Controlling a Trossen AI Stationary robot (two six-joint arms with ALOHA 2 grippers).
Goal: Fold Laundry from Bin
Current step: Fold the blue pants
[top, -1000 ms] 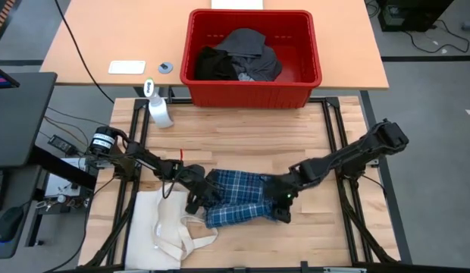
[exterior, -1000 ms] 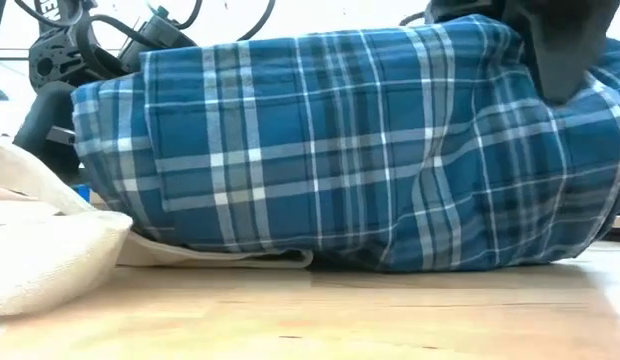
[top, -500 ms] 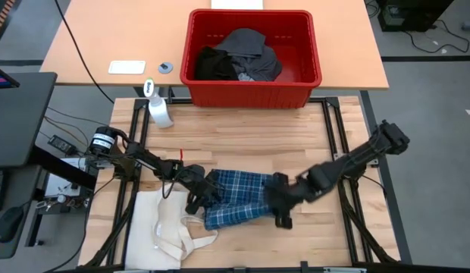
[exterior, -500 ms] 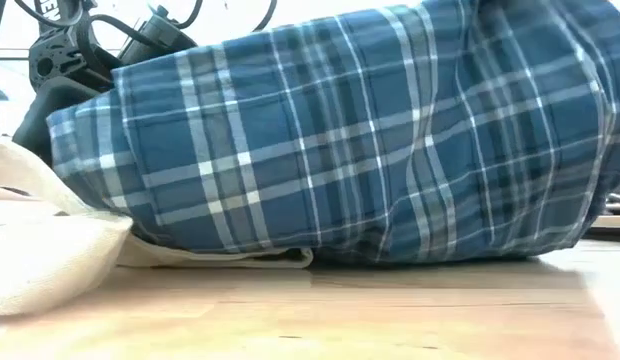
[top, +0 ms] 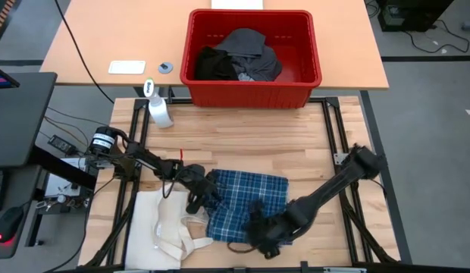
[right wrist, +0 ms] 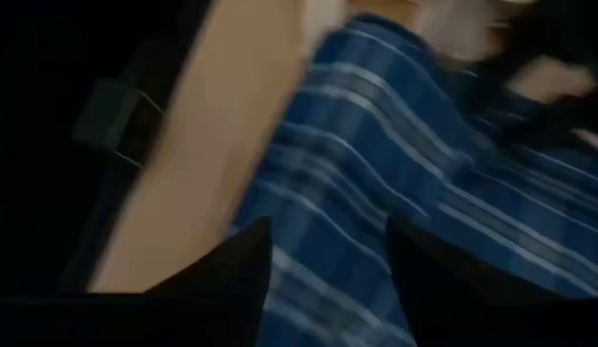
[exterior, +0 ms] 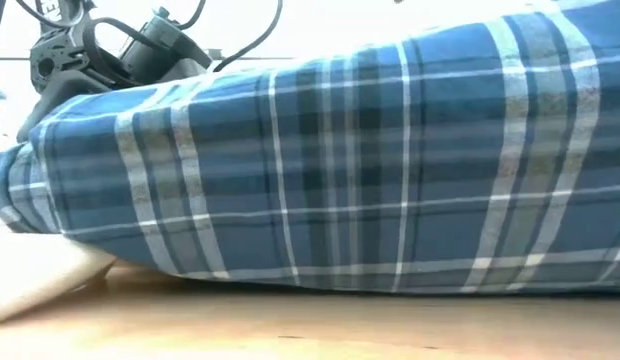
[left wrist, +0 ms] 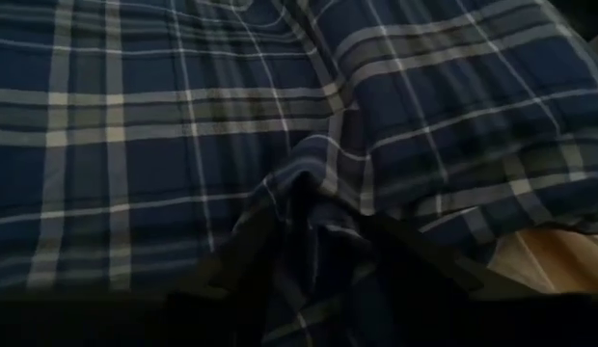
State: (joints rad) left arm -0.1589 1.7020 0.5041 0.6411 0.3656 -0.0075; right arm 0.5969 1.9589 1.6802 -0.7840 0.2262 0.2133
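The blue plaid shirt (top: 246, 199) lies on the wooden table, and in the low view it (exterior: 340, 180) fills most of the picture. My left gripper (top: 198, 199) is shut on the shirt's left edge. My right gripper (top: 259, 233) stands over the shirt's near edge with its fingers apart; in its wrist view, plaid cloth (right wrist: 395, 173) shows between and beyond them. The rest of the laundry (top: 239, 57), black and grey pieces, lies heaped in the red bin (top: 254, 89) at the far side. My left gripper pinches a bunched fold of the shirt's left edge (left wrist: 313, 226) between its two fingers. It comes from the table's left, slanting down. The cloth around the hold lies on the table. My right gripper is over the shirt's near edge; I cannot tell whether it touches the cloth.
A cream tote bag (top: 163, 220) with long handles lies at the near left, next to the shirt. A white spray bottle (top: 159, 112) stands at the far left of the wooden top. Bare wood lies between the shirt and the bin.
My right gripper has swung from the shirt's right side toward the table's near edge and somewhat left, rolling as it went. The shirt's near part has been drawn out toward the near edge. Its left edge has stayed with the left gripper.
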